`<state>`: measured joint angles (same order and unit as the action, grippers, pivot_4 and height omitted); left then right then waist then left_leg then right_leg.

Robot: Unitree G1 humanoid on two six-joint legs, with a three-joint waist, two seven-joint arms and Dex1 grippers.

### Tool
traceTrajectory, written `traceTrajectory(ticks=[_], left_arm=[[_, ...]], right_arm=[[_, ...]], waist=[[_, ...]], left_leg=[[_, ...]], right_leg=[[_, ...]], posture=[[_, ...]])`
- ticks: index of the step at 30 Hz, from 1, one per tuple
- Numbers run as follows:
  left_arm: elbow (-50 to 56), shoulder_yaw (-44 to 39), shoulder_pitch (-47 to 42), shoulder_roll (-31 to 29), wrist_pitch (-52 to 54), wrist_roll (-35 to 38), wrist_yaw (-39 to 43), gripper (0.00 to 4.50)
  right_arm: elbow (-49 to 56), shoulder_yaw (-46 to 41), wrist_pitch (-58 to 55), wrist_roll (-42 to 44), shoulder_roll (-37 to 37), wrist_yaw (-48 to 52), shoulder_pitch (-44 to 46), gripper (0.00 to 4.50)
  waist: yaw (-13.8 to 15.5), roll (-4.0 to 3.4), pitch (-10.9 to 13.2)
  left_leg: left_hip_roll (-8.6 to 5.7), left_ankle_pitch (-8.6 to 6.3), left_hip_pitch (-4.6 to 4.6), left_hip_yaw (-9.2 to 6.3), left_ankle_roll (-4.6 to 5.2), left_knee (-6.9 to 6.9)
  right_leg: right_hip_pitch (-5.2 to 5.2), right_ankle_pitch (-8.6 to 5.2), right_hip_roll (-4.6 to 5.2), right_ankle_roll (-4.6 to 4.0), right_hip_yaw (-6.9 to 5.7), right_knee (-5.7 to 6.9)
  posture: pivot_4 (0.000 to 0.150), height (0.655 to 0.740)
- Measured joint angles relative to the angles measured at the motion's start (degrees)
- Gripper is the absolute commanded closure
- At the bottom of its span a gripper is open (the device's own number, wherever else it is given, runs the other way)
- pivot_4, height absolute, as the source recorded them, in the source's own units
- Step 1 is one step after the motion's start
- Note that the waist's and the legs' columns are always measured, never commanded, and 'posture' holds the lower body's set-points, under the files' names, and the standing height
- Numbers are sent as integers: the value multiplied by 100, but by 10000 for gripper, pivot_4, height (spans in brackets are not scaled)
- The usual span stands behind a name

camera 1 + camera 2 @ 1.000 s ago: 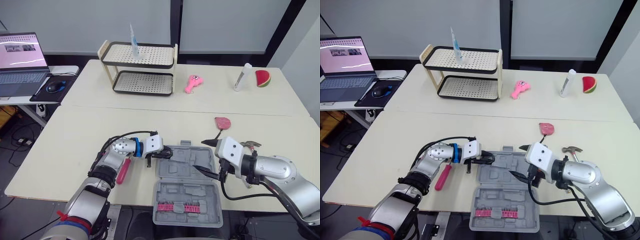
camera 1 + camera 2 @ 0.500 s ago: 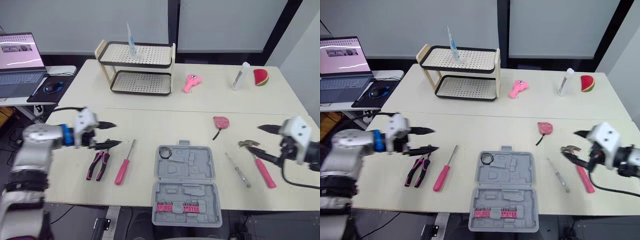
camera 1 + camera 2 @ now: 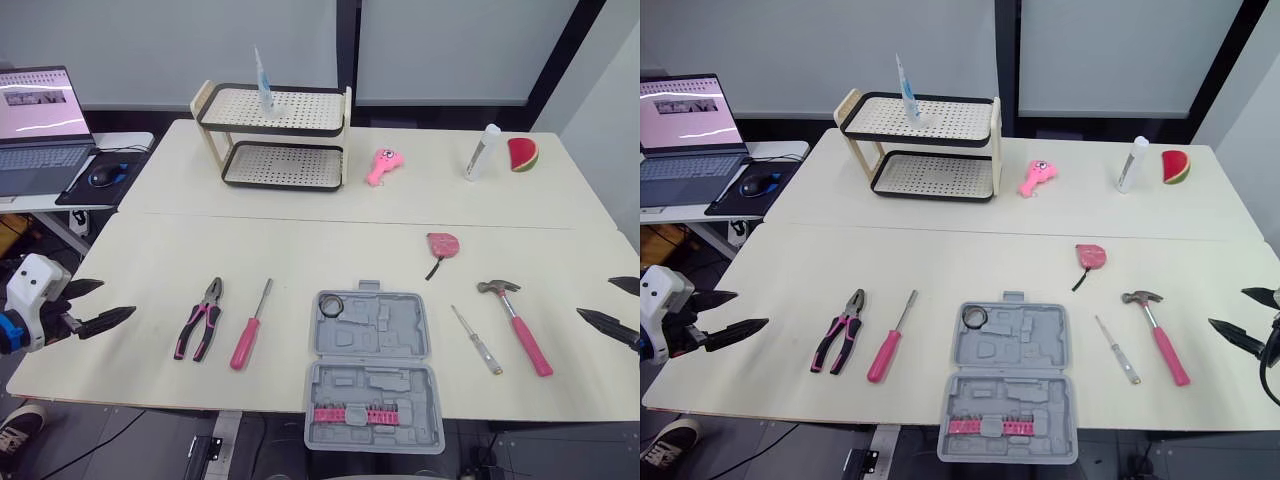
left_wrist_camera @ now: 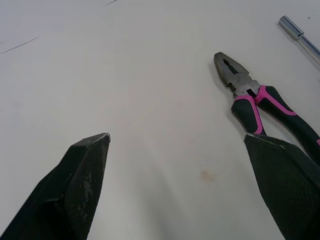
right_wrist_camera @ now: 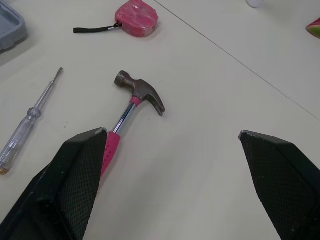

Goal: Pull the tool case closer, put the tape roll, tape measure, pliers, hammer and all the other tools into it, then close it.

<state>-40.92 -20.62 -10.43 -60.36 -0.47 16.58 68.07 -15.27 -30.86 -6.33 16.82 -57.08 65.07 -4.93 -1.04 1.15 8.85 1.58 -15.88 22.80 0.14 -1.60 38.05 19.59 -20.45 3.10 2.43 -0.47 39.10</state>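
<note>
At the near edge of the cream worktop point(image 3: 300, 250), midway along, the grey tool case point(image 3: 373, 370) lies open, with the tape roll point(image 3: 331, 304) in its far-left corner. Pliers point(image 3: 200, 320) and a pink screwdriver point(image 3: 249, 328) lie to its left. A clear screwdriver point(image 3: 476, 340) and the hammer point(image 3: 516, 323) lie to its right, the tape measure point(image 3: 442, 243) farther back. The left hand point(image 3: 105, 300) hovers at the left edge, fingers spread; the right hand point(image 3: 597, 298), at the right edge, is likewise spread. A seam joins a far worktop point(image 3: 420, 190) bearing a two-tier rack point(image 3: 275, 130). The writing on the laptop point(image 3: 40, 120) is too small to read.
</note>
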Motion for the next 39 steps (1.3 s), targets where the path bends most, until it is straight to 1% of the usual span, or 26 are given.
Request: traceTrajectory(ticks=[6,9,12,15,18,21,24,27,29,32,35,39], left_arm=[[42,-1,16,30,-18,5,-132,407],[239,3,-16,115,7,10,-220,407],[667,35,-140,125,215,62,-188,407],[1340,207,-484,229,519,157,-116,407],[2027,618,-1031,491,814,229,-85,407],[2465,1104,-1634,801,902,219,33,407],[2733,1600,-2238,1249,927,212,126,407],[3024,2100,-2764,1870,1010,206,166,407],[3207,2439,-2932,2195,1016,187,234,407],[3338,2726,-2967,2436,1033,126,264,0],[3450,2932,-2971,2658,1027,99,266,0],[3426,3026,-3042,2819,969,-33,261,0]], right_arm=[[-79,194,293,-197,1,-235,211,0],[-47,315,312,-227,64,-356,203,0],[278,350,101,-204,200,-534,193,0],[989,504,-419,-83,460,-855,204,0],[1867,851,-1188,74,824,-1305,361,0],[2517,1267,-1816,214,1279,-1793,648,0],[2641,1727,-2290,171,1809,-2393,1030,0],[2465,2189,-2575,-46,2393,-3015,1449,0],[2256,2456,-2616,-217,2654,-3293,1683,0],[1704,2578,-2482,-480,2905,-3682,1944,6135],[1152,2640,-2252,-752,3123,-4046,2144,16301],[505,2719,-2045,-965,3518,-4438,2370,16301]], waist=[[-17,-1,0],[-12,0,1],[-12,0,1],[-3,-1,0],[4,-1,0],[5,0,0],[4,0,0],[8,0,0],[-1,-2,1],[-44,-3,1],[-58,-4,2],[-65,-4,1]], left_leg=[[1,0,2,-1,0,-1],[1,0,3,-2,-1,-1],[2,0,4,-2,-1,0],[1,0,5,-4,-1,1],[-1,1,9,-3,-3,4],[-2,3,9,-3,-5,5],[-4,14,11,-4,-25,9],[-8,16,14,-1,-28,12],[-9,16,15,1,-29,12],[-6,17,15,2,-29,8],[-4,17,14,1,-30,8],[-4,18,14,1,-30,8]], right_leg=[[1,0,2,0,-2,0],[1,0,2,0,-2,0],[0,0,2,0,-1,0],[-1,0,2,0,-1,1],[-1,0,-1,0,0,3],[0,0,-4,0,0,3],[0,0,-5,0,-1,4],[1,0,-4,0,2,3],[5,0,-4,0,6,3],[8,0,-6,0,5,3],[10,0,-7,0,5,5],[10,0,-7,0,5,6]], posture=[[1500,7400],[1500,7400],[1500,7400],[1500,7400],[1500,7400],[1500,7400],[1500,7400],[1500,7400],[1500,7400],[1500,7400],[1500,7400],[1500,7400]])
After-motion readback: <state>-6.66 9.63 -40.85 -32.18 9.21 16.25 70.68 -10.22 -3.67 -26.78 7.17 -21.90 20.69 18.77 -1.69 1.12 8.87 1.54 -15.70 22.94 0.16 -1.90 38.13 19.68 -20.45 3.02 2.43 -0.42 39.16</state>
